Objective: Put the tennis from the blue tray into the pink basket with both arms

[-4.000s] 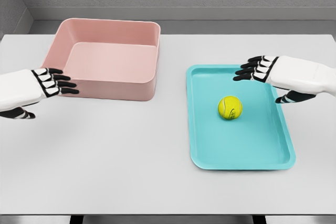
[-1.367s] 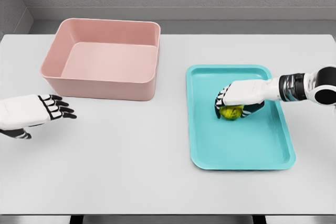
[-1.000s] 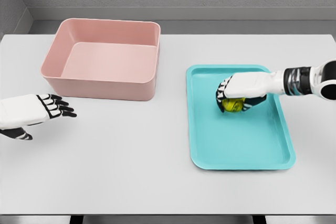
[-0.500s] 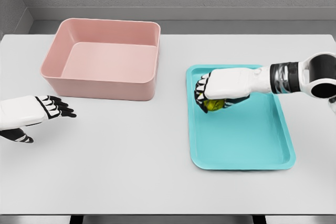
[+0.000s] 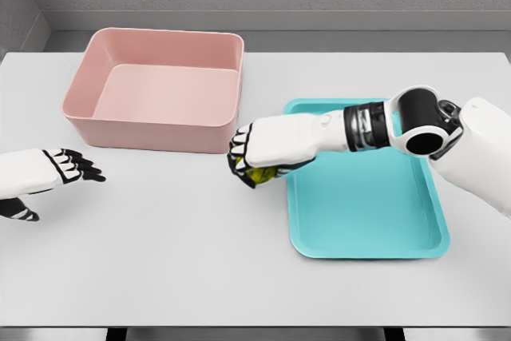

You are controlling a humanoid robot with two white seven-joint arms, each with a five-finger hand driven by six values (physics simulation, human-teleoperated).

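The tennis ball (image 5: pixel 257 173) shows only as a sliver of yellow-green under the right hand (image 5: pixel 263 149), whose black-tipped fingers (image 5: pixel 239 167) are curled tightly around it from above. The ball is held off the blue tray (image 5: pixel 375 229), past the tray's left edge, over the bare counter (image 5: pixel 200 253) in the gap between the tray and the pink basket (image 5: pixel 160 89). It sits just in front of the basket's near right corner, not yet over the rim. The right forearm stretches across the tray's upper left part, with the elbow joint above the tray's far right side.

The left hand (image 5: pixel 52 169) comes in at the left edge, well apart from the ball and in front of the basket's near left corner. Its fingers are stretched out and relaxed, pointing right, holding nothing.

The tray lies flat on the right half of the counter with nothing in it. The basket stands at the back left, its inside bare. The counter is pale grey-white; behind it runs a grey wall with a lighter strip along the base.
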